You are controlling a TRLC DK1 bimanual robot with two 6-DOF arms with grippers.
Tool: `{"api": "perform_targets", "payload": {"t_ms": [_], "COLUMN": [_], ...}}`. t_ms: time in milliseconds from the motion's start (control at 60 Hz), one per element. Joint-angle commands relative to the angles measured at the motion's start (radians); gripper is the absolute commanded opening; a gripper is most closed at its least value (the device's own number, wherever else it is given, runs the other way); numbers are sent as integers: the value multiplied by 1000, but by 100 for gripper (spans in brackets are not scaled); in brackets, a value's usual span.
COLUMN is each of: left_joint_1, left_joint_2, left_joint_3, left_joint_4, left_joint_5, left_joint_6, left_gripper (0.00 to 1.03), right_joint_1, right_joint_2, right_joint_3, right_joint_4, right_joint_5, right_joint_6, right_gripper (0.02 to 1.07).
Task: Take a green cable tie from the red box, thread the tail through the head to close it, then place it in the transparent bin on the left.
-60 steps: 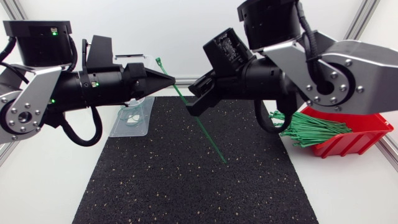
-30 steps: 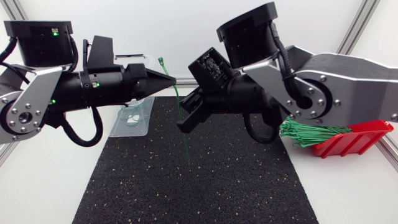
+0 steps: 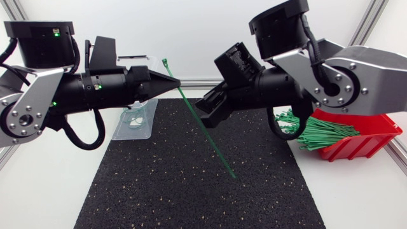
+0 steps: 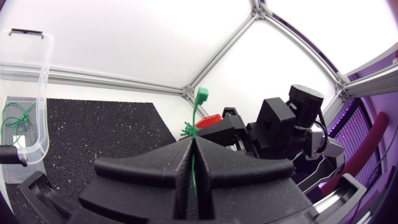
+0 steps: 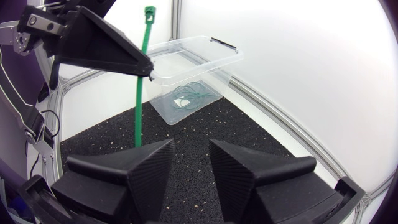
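Cable tie (image 3: 213, 143), green, slants above the black mat (image 3: 159, 191), clamped near its head by the closed left end effector (image 3: 173, 81). Right end effector (image 3: 205, 109) hovers beside the tie's middle, fingers apart.

Cable tie (image 5: 139, 106) in left gripper (image 5: 150, 70)

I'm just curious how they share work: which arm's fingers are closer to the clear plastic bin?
Left. The left fingers hold a green tie just beside the bin; the right fingers hang farther off, over the mat.
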State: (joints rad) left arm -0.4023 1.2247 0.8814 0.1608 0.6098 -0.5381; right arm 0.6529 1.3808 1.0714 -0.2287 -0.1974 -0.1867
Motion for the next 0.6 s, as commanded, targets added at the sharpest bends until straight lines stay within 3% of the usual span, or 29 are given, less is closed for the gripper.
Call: {"api": "perform_targets", "payload": {"t_ms": [0,283,517,583], "left_joint_1": [8,10,2,0], "left_joint_2": [-1,2,-1,-2], "left_joint_3": [-13,-12,-16,-18], "left_joint_4": [-3,-3,-3,-3], "left_joint_5": [15,21,33,34], "left_joint_6": [23,26,29,29], "left_gripper": [4,4,3,4], "right_joint_1": [17,94,97,99], "right_joint_2": [-28,-48,-8,-3], "right_joint_3": [15,25,30,27], "right_joint_4": [-20,-35,0,12], "right_joint_5": [-16,-16,-17,-19], "right_joint_6": [-14,-5,-5,-5], "right_gripper": [50,49,30,29]}}
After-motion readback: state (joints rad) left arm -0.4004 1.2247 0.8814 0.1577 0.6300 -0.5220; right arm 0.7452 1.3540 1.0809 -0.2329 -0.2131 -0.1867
